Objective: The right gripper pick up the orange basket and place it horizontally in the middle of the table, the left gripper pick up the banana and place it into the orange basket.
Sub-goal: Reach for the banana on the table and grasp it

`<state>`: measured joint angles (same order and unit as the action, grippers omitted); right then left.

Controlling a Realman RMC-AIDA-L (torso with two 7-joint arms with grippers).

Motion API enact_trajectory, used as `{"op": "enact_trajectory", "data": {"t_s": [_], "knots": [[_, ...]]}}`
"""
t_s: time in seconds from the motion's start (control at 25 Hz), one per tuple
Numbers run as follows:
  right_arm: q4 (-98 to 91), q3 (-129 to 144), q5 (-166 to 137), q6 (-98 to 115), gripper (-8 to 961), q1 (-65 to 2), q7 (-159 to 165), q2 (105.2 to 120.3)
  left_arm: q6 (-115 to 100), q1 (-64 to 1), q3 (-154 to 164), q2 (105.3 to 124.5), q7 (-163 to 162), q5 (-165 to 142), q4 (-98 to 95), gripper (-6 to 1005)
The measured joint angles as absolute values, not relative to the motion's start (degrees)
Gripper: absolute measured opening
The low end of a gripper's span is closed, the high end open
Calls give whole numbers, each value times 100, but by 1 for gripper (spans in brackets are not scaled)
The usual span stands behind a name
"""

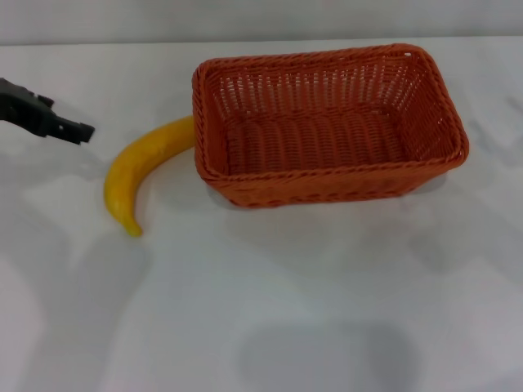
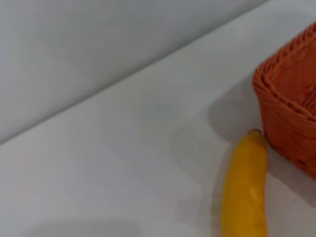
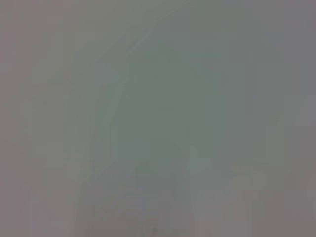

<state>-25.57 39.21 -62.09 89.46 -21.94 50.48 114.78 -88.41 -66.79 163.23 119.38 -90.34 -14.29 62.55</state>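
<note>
1. Head view shows the left gripper at the tabletop's left edge, up and to the left of the banana; whether its tips are spread or pressed together I cannot tell.
2. Banana lies just beside the orange basket, its upper end touching the basket's left wall, its long axis curving down toward the robot.
3. Left wrist view has the banana close, its tip against the basket.
4. Right gripper is nowhere in view, so the left arm is likely nearer.
5. Banana looks smooth, yellow, plastic-like; the basket sits lengthwise across the tabletop, empty.
</note>
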Motion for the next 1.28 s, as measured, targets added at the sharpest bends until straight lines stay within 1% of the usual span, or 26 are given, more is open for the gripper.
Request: {"op": "enact_trajectory", "data": {"t_s": [0.2, 0.64, 1.28], "knots": [[-2532, 3927, -6224, 8962, 857, -2206, 5051, 11480, -8492, -6634, 16317, 11916, -9142, -1575, 5735, 862], [-2530, 3938, -6235, 9024, 857, -2202, 5194, 11486, -8105, -6568, 16316, 11896, -9120, -1558, 5237, 862], [-2531, 3946, -6253, 9027, 857, -2206, 5203, 11486, -7273, -6616, 16312, 11878, -9098, -1455, 4353, 855]]}}
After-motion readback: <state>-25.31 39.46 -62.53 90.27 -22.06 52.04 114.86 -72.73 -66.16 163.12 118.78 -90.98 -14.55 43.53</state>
